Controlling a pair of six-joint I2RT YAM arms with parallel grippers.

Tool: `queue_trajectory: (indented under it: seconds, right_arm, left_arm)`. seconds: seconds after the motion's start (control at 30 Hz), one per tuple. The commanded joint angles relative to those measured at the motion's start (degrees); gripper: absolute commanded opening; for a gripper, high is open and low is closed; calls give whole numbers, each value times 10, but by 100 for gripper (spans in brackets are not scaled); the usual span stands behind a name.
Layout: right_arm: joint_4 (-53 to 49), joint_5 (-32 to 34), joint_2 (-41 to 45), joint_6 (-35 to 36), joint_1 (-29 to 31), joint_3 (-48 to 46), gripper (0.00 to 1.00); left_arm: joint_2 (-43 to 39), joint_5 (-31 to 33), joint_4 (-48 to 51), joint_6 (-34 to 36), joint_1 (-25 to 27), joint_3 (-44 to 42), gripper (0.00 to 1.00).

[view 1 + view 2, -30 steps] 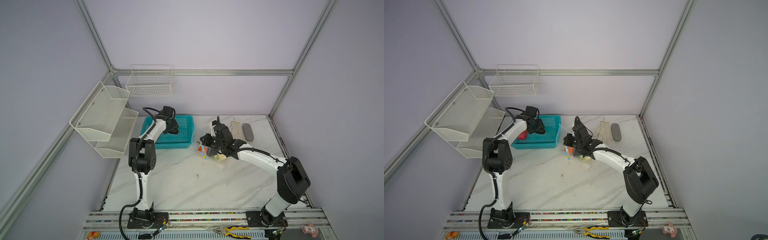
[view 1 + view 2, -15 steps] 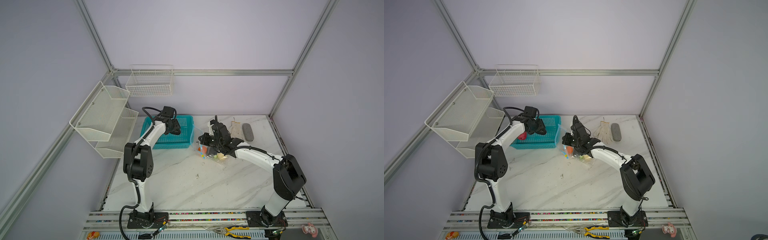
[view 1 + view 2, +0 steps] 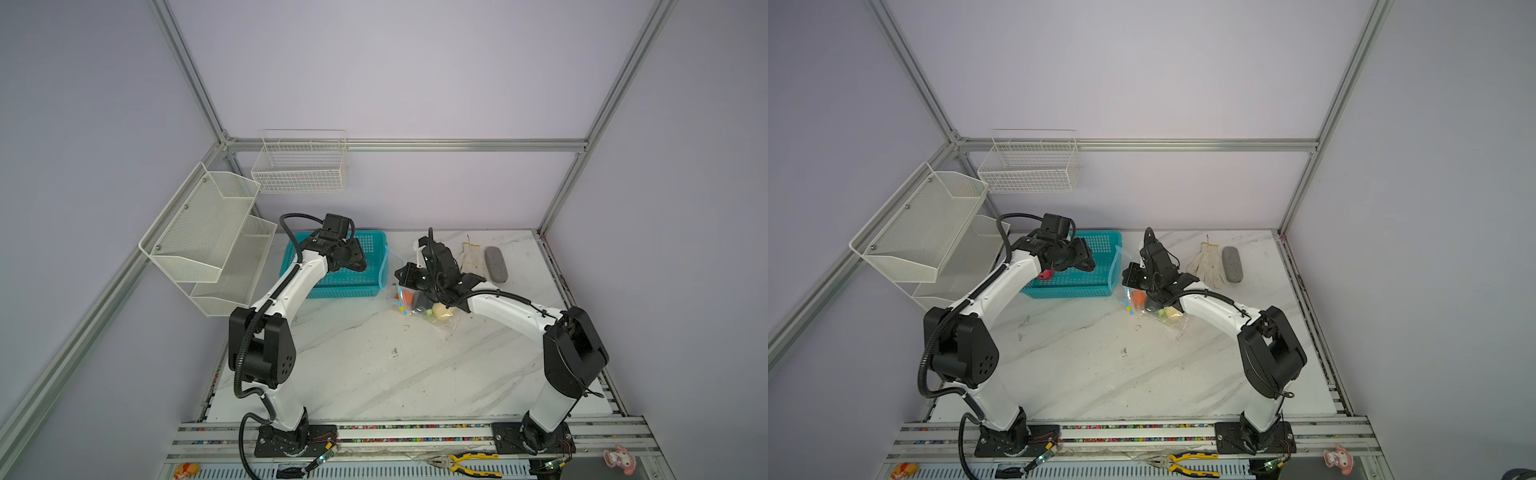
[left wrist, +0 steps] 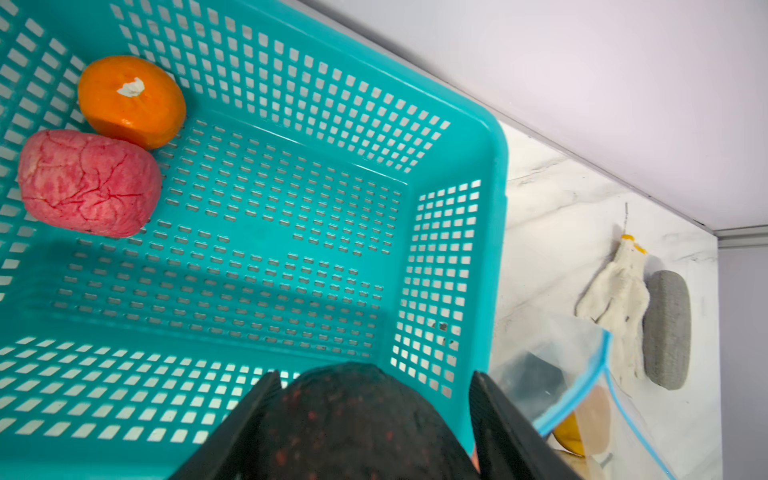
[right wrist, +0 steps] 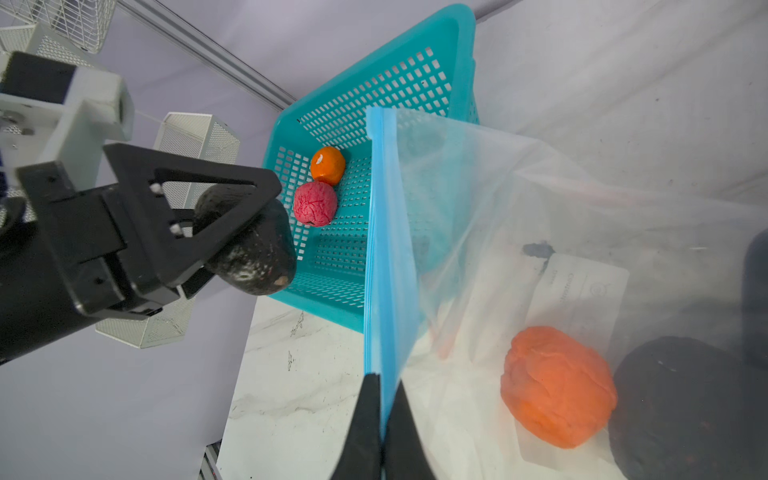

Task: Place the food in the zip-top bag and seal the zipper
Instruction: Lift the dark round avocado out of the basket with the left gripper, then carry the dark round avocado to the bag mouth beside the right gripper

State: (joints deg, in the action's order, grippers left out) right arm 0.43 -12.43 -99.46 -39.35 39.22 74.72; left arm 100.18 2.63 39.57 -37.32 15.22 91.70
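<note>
The left gripper (image 4: 372,409) is clasping a dark lump (image 5: 266,249); the right gripper (image 5: 384,399) is pinching the blue strip (image 5: 376,232) on the bag (image 5: 540,199).

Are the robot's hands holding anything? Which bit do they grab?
Left gripper squeezes the dark lump by its sides. Right gripper pinches the blue zipper strip of the bag.
</note>
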Motion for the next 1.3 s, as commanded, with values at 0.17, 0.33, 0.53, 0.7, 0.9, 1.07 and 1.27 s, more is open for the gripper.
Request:
queue_trajectory:
  seconds: [0.17,0.33,0.53,0.7,0.9,1.07,1.27]
  right_arm:
    - [-18,-1,-17,-3,-3,35,0]
    - [-6,-7,-23,-8,-3,41,0]
    - [-2,-12,-15,-11,-3,34,0]
    - [6,-27,-7,-22,-3,27,0]
    - [2,-22,8,-22,-4,26,0]
    - [2,-18,19,-22,-4,27,0]
    - [0,-9,37,-27,-4,25,0]
  left_arm:
    - [-50,3,-24,16,38,-19,40]
    - [-58,-3,-51,18,70,-27,40]
    - [-62,-35,-110,28,84,-62,39]
    - [-73,-37,-144,27,87,-97,39]
    - [-71,-43,-157,24,89,-113,39]
    - [-70,-49,-162,21,93,-113,39]
    - [-72,-63,-174,12,100,-114,39]
